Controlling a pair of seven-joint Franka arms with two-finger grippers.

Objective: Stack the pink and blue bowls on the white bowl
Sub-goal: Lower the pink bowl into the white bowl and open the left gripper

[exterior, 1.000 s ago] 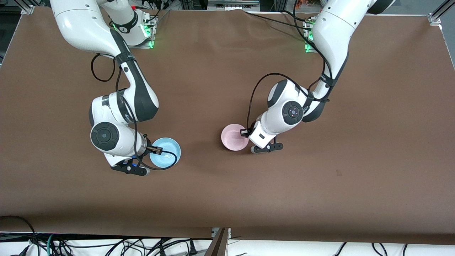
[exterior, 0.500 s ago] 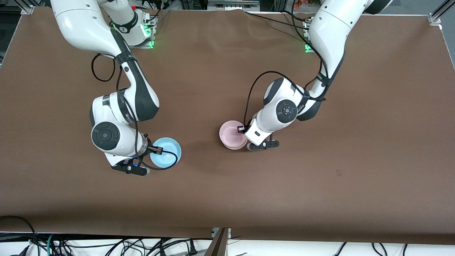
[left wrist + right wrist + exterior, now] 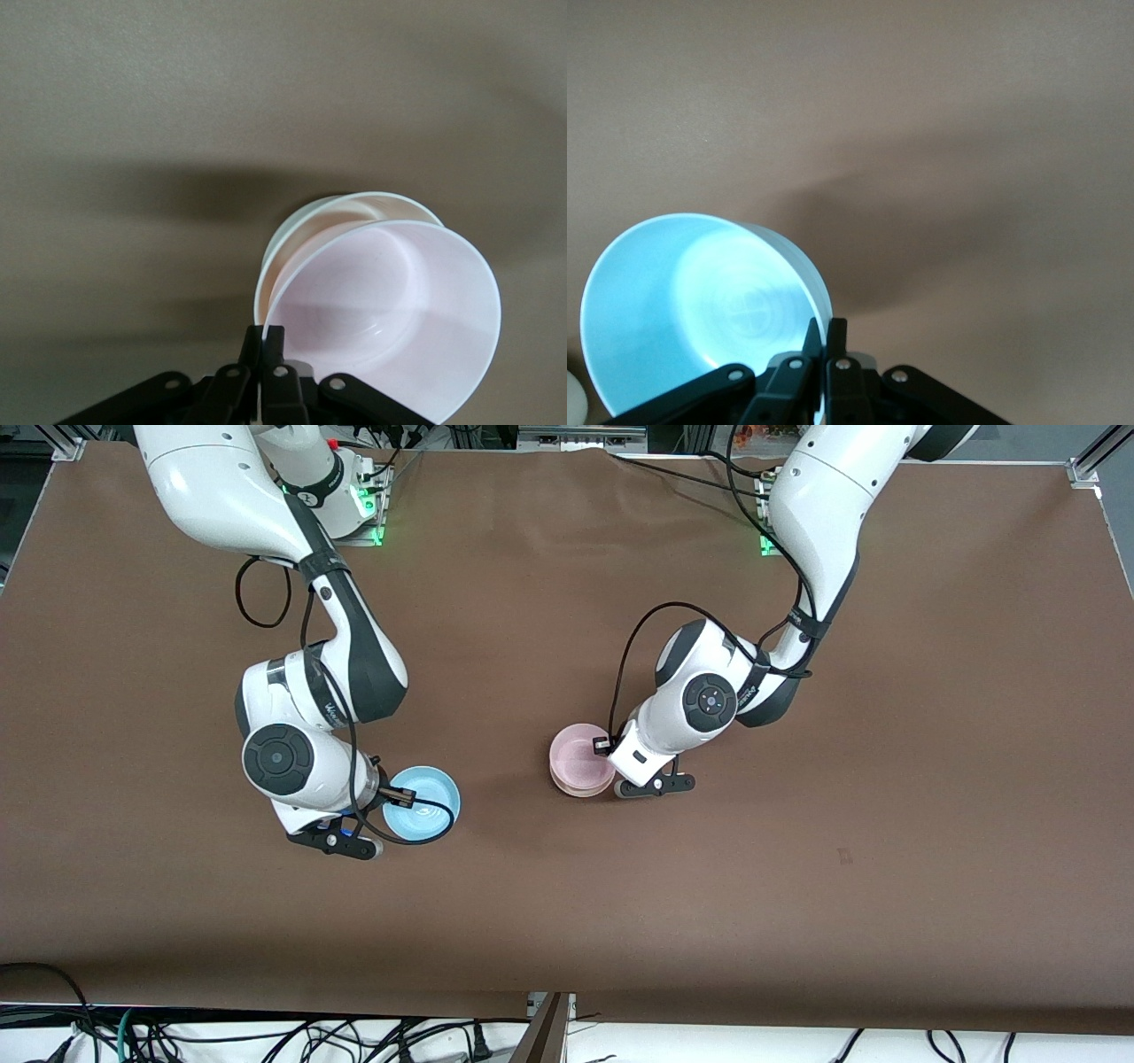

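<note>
My left gripper point(image 3: 609, 751) is shut on the rim of the pale pink bowl point(image 3: 580, 755) and holds it tilted over the white bowl point(image 3: 582, 788), whose cream rim shows just under it. In the left wrist view the pink bowl point(image 3: 390, 310) sits partly inside the white bowl point(image 3: 306, 221), with the left gripper point(image 3: 270, 336) pinching the pink rim. My right gripper point(image 3: 383, 804) is shut on the rim of the sky blue bowl point(image 3: 423, 804) and holds it well above the table toward the right arm's end. The right wrist view shows the blue bowl point(image 3: 700, 301) and the right gripper point(image 3: 830, 329).
The table is covered with a brown cloth point(image 3: 797, 850). Both arm bases stand along the table edge farthest from the front camera. Cables lie past the table edge nearest the front camera.
The left gripper has carried the pink bowl a little toward the arm bases and down onto the white bowl, whose rim now shows. The right gripper has shifted the blue bowl slightly toward the table's middle.
</note>
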